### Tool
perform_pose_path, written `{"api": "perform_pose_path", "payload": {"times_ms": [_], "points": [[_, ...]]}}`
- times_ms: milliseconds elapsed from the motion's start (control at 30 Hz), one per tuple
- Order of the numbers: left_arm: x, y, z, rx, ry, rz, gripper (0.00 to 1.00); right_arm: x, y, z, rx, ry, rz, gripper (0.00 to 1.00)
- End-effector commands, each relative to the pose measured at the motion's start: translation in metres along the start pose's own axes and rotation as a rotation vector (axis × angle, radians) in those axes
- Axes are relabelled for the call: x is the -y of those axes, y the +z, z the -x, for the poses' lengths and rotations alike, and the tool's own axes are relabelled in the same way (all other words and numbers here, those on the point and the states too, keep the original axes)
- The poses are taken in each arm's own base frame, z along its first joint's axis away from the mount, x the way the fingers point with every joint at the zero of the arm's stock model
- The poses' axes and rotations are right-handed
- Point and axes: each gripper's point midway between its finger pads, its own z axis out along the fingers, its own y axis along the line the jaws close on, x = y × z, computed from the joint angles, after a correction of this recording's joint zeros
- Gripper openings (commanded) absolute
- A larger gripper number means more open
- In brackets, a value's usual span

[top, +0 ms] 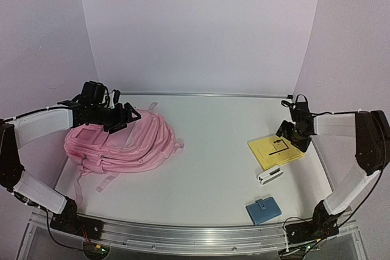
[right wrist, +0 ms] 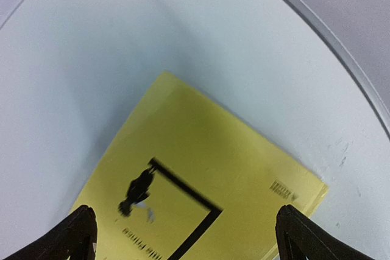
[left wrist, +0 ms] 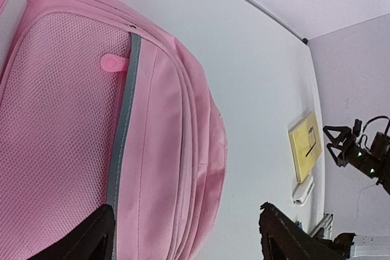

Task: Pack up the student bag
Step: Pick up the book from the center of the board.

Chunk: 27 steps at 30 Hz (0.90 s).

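Note:
The student bag (top: 125,143) is a big pink backpack lying flat at the table's left; the left wrist view shows its mesh pocket and grey trim strip (left wrist: 122,132). My left gripper (top: 125,117) hovers over the bag's far top edge, jaws open (left wrist: 186,217), holding nothing. At the right, my right gripper (top: 292,133) is open above a yellow book (top: 275,150). In the right wrist view the book (right wrist: 207,175) fills the space between the spread fingers of the right gripper (right wrist: 183,223), and nothing is gripped.
A small white object (top: 269,176) lies just in front of the yellow book, and a blue wallet (top: 263,210) lies nearer the front edge. A metal rim (top: 201,94) bounds the table at the back, with white walls around it.

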Motion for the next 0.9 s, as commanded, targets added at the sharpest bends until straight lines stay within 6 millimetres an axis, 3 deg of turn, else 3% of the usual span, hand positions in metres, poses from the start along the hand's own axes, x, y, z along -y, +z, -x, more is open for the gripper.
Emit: {"api": "perform_pose_path", "payload": {"times_ms": [0,167,267,333,533,700,867], "points": [[0.010,-0.020,0.009,0.056,0.035,-0.003,0.86,0.018,0.019,0.024,-0.019,-0.035,-0.053,0.98],[0.008,-0.026,0.000,0.054,0.014,-0.015,0.88,0.052,0.039,0.036,-0.049,0.006,-0.108,0.98],[0.006,-0.024,-0.007,0.041,0.000,-0.024,0.88,0.045,0.047,0.026,-0.106,-0.013,-0.056,0.98],[0.007,-0.022,-0.011,0.032,0.003,-0.040,0.88,0.036,0.051,0.015,-0.159,-0.033,0.001,0.89],[0.012,-0.020,-0.015,0.014,0.023,-0.072,0.88,0.021,0.047,-0.004,-0.228,-0.097,0.113,0.75],[0.033,-0.014,-0.025,-0.037,0.098,-0.170,0.88,-0.018,0.032,-0.026,-0.295,-0.178,0.303,0.74],[0.051,-0.001,-0.040,-0.098,0.145,-0.239,0.88,-0.081,0.021,-0.070,-0.375,-0.299,0.437,0.73]]}}
